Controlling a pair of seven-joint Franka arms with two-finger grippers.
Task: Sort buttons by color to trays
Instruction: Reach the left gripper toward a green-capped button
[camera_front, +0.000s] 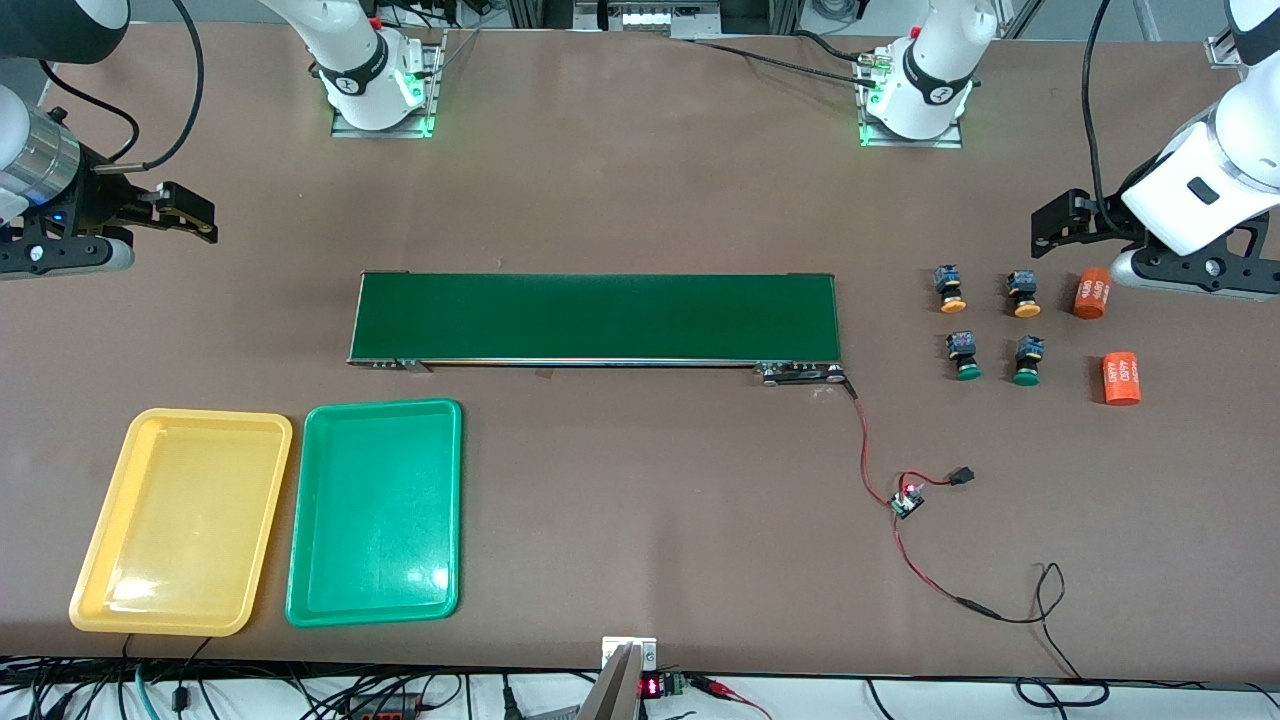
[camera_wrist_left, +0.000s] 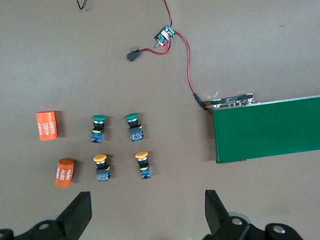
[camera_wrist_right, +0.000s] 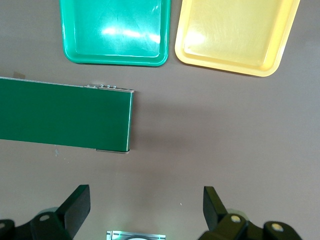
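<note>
The four buttons lie in a small square on the brown table (camera_front: 640, 180), toward the left arm's end of it and beside the end of the long green belt (camera_front: 595, 317). The two with orange-yellow caps, one (camera_front: 949, 286) and the other (camera_front: 1024, 293), are farther from the front camera. The two with green caps, one (camera_front: 964, 355) and the other (camera_front: 1027, 360), are nearer to it. Every button rests on its side, apart from the others, and none is touched by a gripper. Two orange cylinders lie close to them, well in on the table, one (camera_front: 1091, 293) beside the orange-yellow pair and one (camera_front: 1121, 378) beside the green pair. The left gripper (camera_wrist_left: 147, 212) hangs over the table just beside the buttons, its fingers spread wide and holding nothing. The right gripper (camera_wrist_right: 145, 210) hangs over bare table at the right arm's end, near the end of the belt, and its fingers are also spread apart and hold nothing. The yellow tray (camera_front: 95, 560) and the green tray (camera_front: 315, 520) lie side by side, nearer to the front camera than the belt, at the right arm's end; the green one is closer to the table's middle. Both trays have nothing in them. From the belt's end near the buttons a red wire (camera_front: 868, 450) runs to a small circuit board (camera_front: 908, 500) with a red light.
</note>
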